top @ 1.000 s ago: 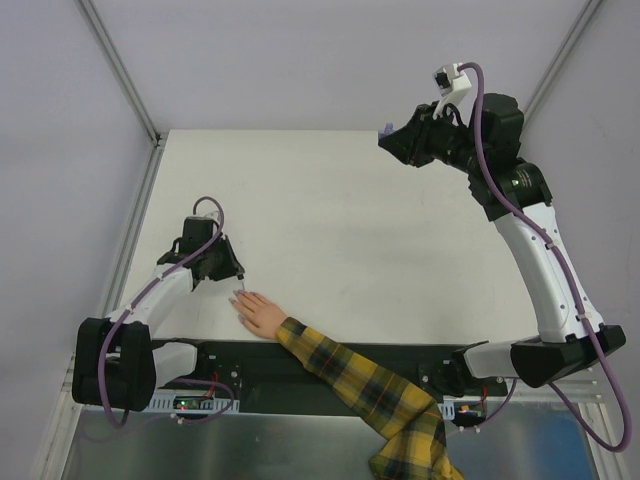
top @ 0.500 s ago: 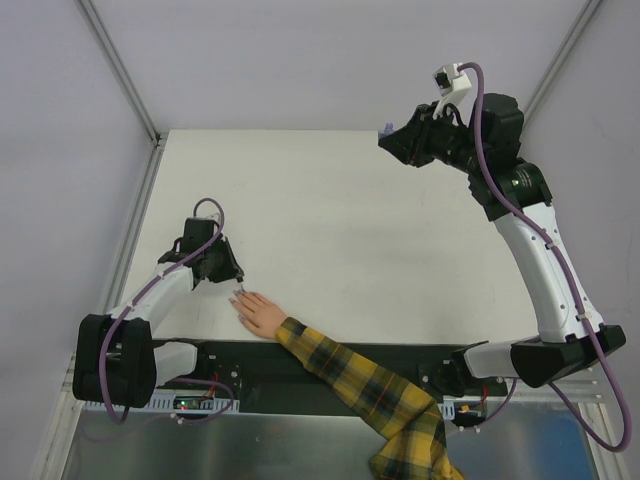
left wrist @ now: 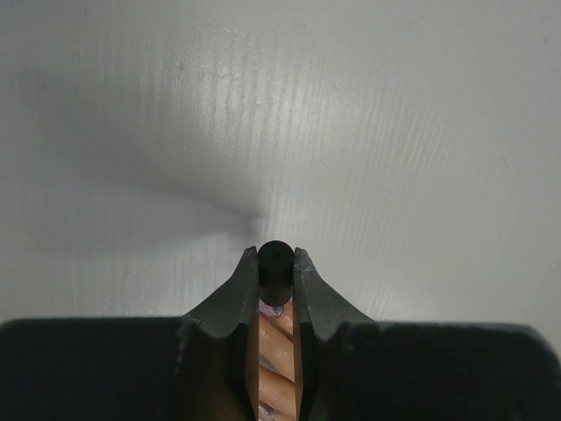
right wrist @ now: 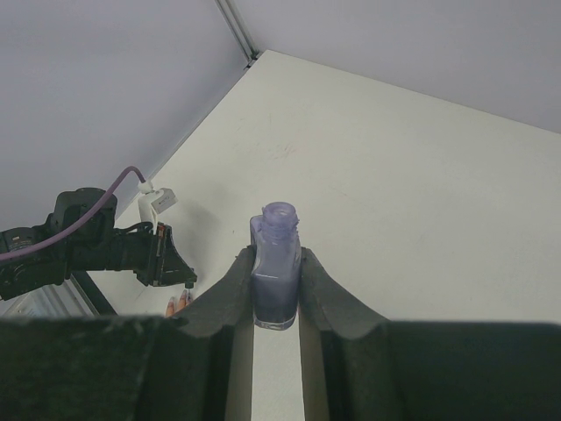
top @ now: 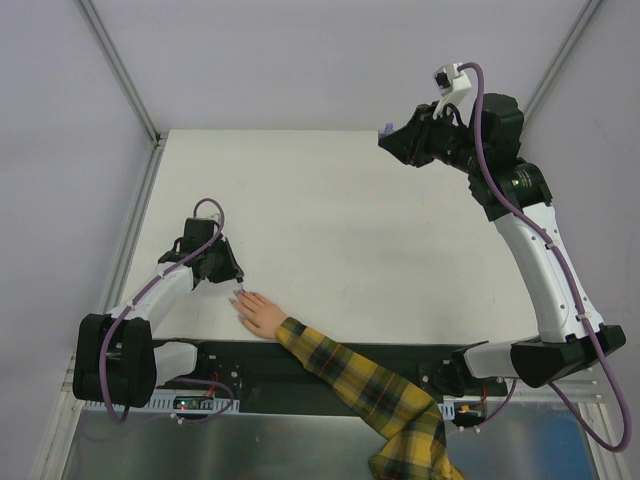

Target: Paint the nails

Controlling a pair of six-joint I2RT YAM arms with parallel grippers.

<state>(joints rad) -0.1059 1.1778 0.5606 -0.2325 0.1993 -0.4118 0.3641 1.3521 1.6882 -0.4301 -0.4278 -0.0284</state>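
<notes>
**White table (top: 350, 220), grey walls (top: 300, 60); nails (top: 238, 299) lay at lower left, top view.**
Only wrist views clearly showed the left gripper (left wrist: 276, 254) clamping a black cap (left wrist: 275, 276), the right gripper (right wrist: 276, 256) a purple bottle (right wrist: 275, 289).

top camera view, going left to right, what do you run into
left fingers shut on the brush cap → mannequin hand → right fingers shut on the polish bottle; plaid sleeve left out, it overlaps the bottle sideways

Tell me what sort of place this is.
Probably a lab test cell: flat white table, plain grey panel walls, and a peach mannequin hand in a yellow-and-black plaid sleeve.
</notes>
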